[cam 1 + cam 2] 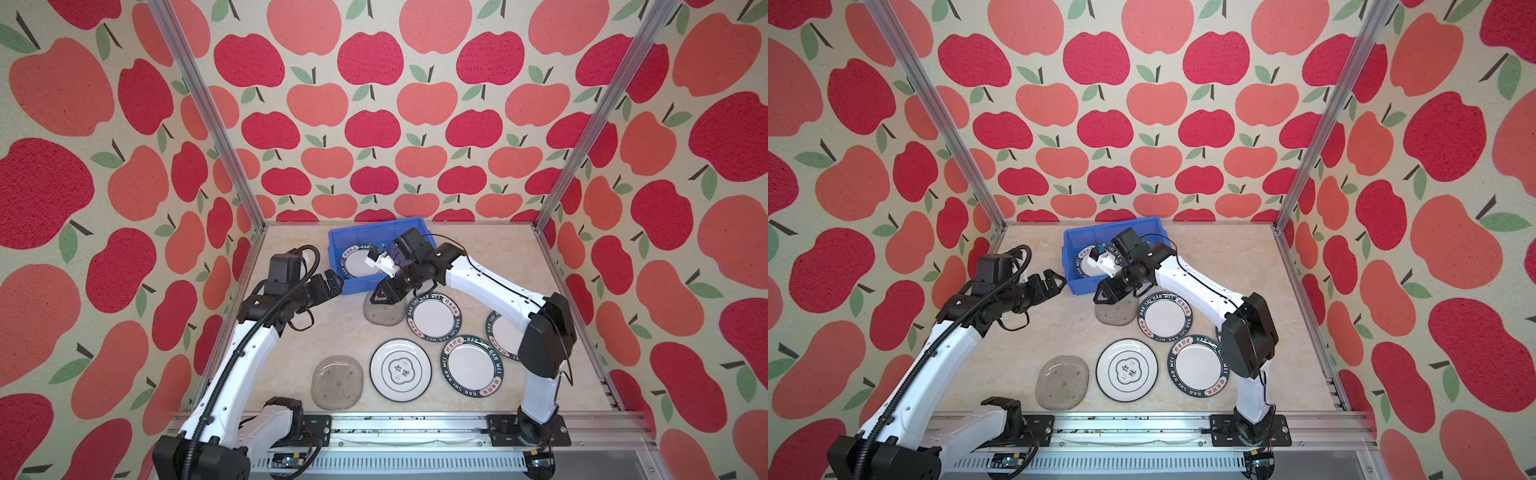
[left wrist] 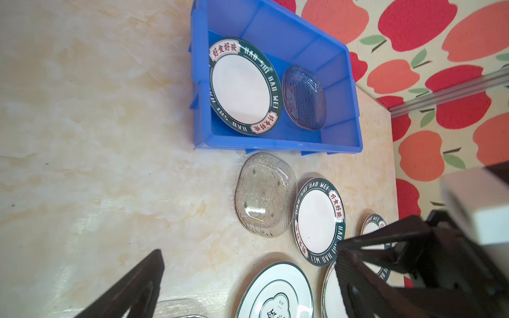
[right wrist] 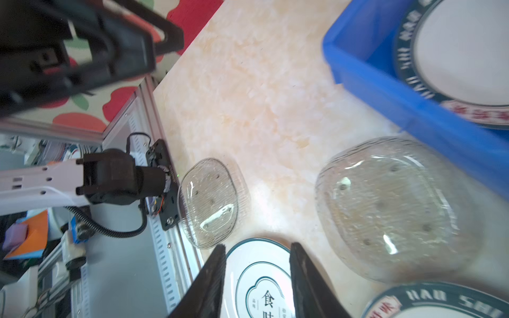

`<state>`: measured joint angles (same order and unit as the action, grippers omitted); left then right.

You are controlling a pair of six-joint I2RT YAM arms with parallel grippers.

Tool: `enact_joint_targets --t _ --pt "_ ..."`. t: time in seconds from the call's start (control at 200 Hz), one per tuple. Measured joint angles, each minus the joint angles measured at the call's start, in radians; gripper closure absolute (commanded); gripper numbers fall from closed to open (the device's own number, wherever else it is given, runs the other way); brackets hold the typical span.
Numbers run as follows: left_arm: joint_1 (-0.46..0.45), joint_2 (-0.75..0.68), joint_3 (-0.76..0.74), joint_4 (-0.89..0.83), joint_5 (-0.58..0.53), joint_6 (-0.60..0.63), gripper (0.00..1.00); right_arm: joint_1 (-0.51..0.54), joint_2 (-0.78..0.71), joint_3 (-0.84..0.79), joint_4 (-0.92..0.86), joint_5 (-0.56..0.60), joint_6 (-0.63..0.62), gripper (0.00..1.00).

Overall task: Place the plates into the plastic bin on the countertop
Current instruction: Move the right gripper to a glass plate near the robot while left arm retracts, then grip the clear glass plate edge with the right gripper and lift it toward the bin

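The blue plastic bin (image 1: 336, 241) stands at the back of the countertop (image 1: 291, 340) and holds a green-rimmed round plate (image 2: 245, 86) and a grey glass plate (image 2: 304, 97). On the countertop lie a glass plate (image 1: 386, 318) against the bin's front, three green-rimmed plates (image 1: 434, 318), one partly under the right arm, an emblem plate (image 1: 401, 370) and another glass plate (image 1: 337, 382). My right gripper (image 1: 380, 298) hovers open over the glass plate (image 3: 396, 206) by the bin, nothing between its fingers (image 3: 217, 264). My left gripper (image 1: 1064, 281) is wide open and empty beside the bin's front left corner.
Aluminium frame rails (image 1: 573, 291) and apple-patterned walls close in the countertop on three sides. The arms' base rail (image 1: 415, 428) runs along the front edge. The right arm's elbow (image 1: 544, 340) hangs over the plates at the right.
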<state>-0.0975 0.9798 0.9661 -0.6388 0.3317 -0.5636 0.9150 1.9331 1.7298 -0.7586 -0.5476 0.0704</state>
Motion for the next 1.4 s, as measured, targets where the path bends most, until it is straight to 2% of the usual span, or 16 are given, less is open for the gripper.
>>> enact_joint_targets --t 0.13,0.235,0.325,0.545,0.735,0.906,1.191,1.396 --pt "0.113 -0.102 -0.035 0.003 0.069 -0.028 0.00 0.085 0.077 -0.008 -0.020 -0.054 0.000 0.66" --pt "0.193 -0.173 -0.055 0.001 0.112 -0.047 0.00 0.134 0.124 -0.009 -0.045 -0.069 -0.002 0.61" --pt "0.224 -0.222 -0.071 -0.010 0.131 -0.050 0.00 0.167 0.150 -0.014 -0.055 -0.081 -0.002 0.58" --pt "0.260 -0.313 -0.106 -0.049 0.142 -0.049 0.00 0.186 0.225 -0.017 -0.066 -0.097 0.000 0.56" --pt "0.275 -0.317 -0.122 -0.077 0.153 -0.048 0.00 0.187 0.329 0.035 -0.095 -0.077 -0.007 0.57" --pt "0.291 -0.320 -0.133 -0.084 0.157 -0.047 0.00 0.187 0.344 0.063 -0.108 -0.063 -0.013 0.57" --pt "0.301 -0.320 -0.155 -0.086 0.158 -0.045 0.00 0.187 0.382 0.113 -0.126 -0.051 -0.014 0.62" --pt "0.307 -0.321 -0.166 -0.086 0.168 -0.045 0.00 0.187 0.418 0.137 -0.146 -0.044 -0.010 0.71"
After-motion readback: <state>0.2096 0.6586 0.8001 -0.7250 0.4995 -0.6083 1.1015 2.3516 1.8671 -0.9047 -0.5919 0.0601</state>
